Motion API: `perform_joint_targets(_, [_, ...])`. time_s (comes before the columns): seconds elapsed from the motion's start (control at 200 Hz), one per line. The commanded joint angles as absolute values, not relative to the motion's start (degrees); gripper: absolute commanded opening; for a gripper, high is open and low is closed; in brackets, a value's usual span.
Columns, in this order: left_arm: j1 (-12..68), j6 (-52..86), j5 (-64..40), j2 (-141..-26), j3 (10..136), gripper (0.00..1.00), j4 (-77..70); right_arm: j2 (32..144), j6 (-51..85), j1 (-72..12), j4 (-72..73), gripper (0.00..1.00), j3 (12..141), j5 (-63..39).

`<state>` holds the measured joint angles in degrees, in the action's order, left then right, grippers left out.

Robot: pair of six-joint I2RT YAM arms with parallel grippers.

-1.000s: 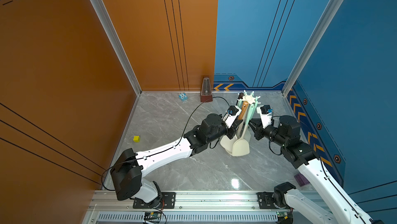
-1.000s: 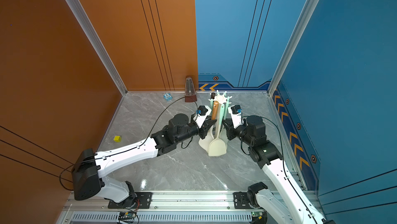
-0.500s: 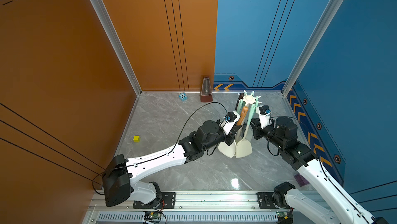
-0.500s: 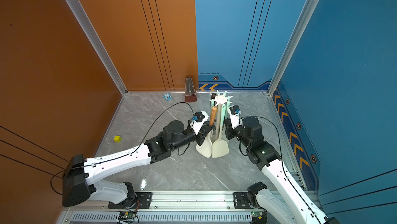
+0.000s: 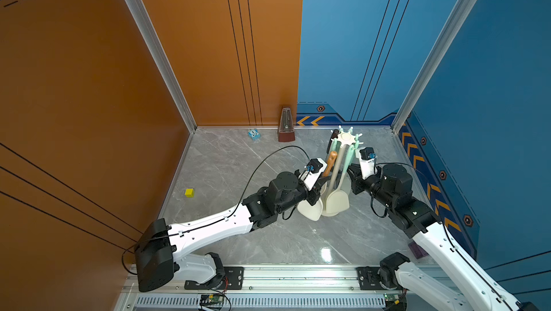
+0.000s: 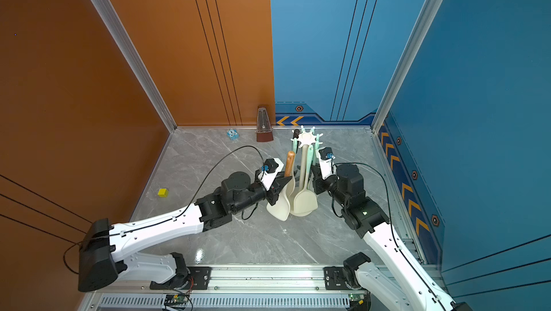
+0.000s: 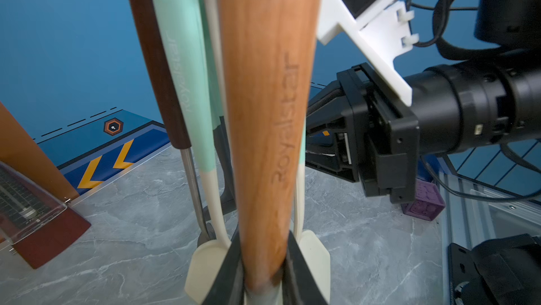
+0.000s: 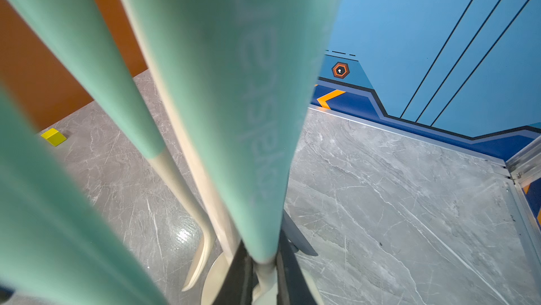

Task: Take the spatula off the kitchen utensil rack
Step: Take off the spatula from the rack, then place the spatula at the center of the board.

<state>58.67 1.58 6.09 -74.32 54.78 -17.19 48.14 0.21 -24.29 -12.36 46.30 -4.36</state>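
The kitchen utensil rack (image 5: pixel 346 137) (image 6: pixel 305 138) stands a little right of the table's middle, with mint-handled utensils hanging from its star crown. The spatula (image 5: pixel 330 163) (image 6: pixel 289 163) has an orange-brown wooden handle (image 7: pixel 263 98) and a cream head (image 5: pixel 310 209). It hangs on no prong; its handle top sits below and left of the crown. My left gripper (image 5: pixel 322 181) (image 7: pixel 265 239) is shut on the handle's lower end. My right gripper (image 5: pixel 350 172) (image 8: pixel 263 248) is shut on a mint-handled utensil (image 8: pixel 240 113) that hangs on the rack's right side.
A brown metronome (image 5: pixel 285 126) and a small blue cube (image 5: pixel 254 135) stand at the back wall. A yellow cube (image 5: pixel 189 192) lies at the left, and a purple block (image 7: pixel 424 201) sits by the right rail. The two wrists flank the rack closely.
My left arm has drawn back with the spatula, whose handle top was at the crown and now stands clear of it. Its head has swung out left of the base. The right gripper has barely moved.
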Motion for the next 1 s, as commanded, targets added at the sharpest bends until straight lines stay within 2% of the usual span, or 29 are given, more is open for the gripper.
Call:
perform_joint_targets(0.0, [57.0,2.8,9.3,-70.2,52.5,0.0,-18.8,47.8,1.2,-24.6,-15.5,0.15,44.7,-2.0])
perform_joint_targets(0.556, [48.1,1.0,13.1,-58.6,48.1,0.0,-5.5,47.6,1.5,-24.8,-16.4,0.16,44.6,0.0])
perform_joint_targets(0.996, [36.7,2.8,11.6,-58.2,52.2,0.0,5.7,47.5,1.5,-24.9,-16.4,0.16,44.7,0.4])
